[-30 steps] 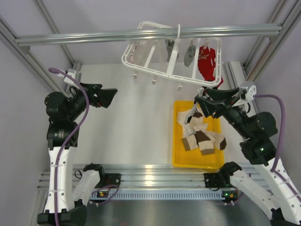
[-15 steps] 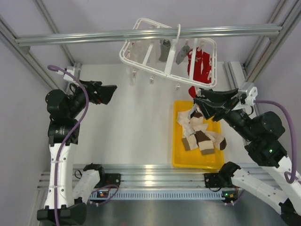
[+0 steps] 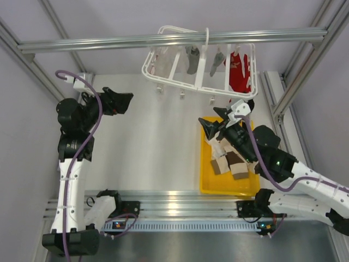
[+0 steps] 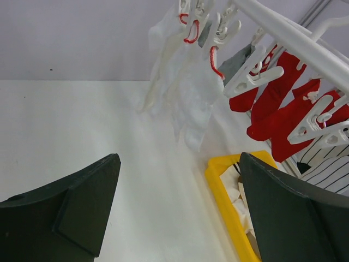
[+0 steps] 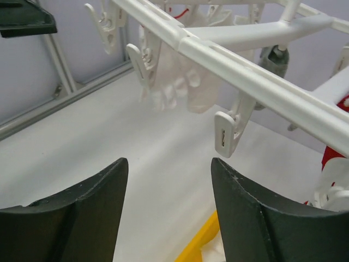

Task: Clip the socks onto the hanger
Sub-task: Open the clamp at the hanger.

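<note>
Checking in from the remote station. The socks [image 3: 234, 162] sit in a loose heap in the yellow tray [image 3: 202, 172] on the right side of the table [image 3: 158, 142]. They're cream with dark brown blocks, soft and crumpled, lying over one another, and the right arm hides the far part of the pile.

The hanger [image 3: 199, 73] is the big white plastic frame with crossbars. It's hooked over the aluminium rail [image 3: 109, 43] at the back and tilted a bit, with little white clips [image 5: 226, 131] dangling under its bars. It carries a red garment [image 3: 240, 71] with white marks at its right end, a couple of grey pieces [image 3: 192, 59] in the middle and something pale and thin [image 4: 191, 90] at the left end.

The right gripper [image 3: 214, 123] hovers over the tray's far left corner, high above the socks, jaws spread wide with nothing between them — its wrist view looks up at the underside of the frame. The left gripper [image 3: 124, 102] is well off to the left, raised over the white table, also wide apart and empty.
</note>
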`<state>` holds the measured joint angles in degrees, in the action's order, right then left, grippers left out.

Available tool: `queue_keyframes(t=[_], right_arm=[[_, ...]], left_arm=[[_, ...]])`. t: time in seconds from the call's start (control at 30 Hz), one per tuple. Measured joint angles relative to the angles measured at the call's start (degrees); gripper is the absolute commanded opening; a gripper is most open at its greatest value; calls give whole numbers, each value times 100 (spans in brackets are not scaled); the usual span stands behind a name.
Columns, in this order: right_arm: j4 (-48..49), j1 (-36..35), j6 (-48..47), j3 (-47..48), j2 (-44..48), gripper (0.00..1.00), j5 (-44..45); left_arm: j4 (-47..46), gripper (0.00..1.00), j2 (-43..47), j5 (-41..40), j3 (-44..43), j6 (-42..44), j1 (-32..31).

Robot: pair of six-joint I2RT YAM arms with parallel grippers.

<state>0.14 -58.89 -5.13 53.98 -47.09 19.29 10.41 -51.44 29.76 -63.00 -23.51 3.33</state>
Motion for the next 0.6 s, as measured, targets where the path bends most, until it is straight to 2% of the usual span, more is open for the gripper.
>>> queue_keyframes(t=[0.13, 0.3, 0.43, 0.6], right_arm=[[352, -94, -179, -181, -83, 65, 699], [479, -9, -129, -236, -66, 73, 1130], [811, 52, -195, -448, 42, 74, 1207], [1650, 55, -551, -1119, 192, 74, 826]], left_arm=[[-20, 96, -13, -46, 0, -63, 0], [-46, 96, -11, -26, 0, -13, -7], [-127, 98, -11, 85, 0, 103, -48], [-286, 98, -11, 162, 0, 358, -247]])
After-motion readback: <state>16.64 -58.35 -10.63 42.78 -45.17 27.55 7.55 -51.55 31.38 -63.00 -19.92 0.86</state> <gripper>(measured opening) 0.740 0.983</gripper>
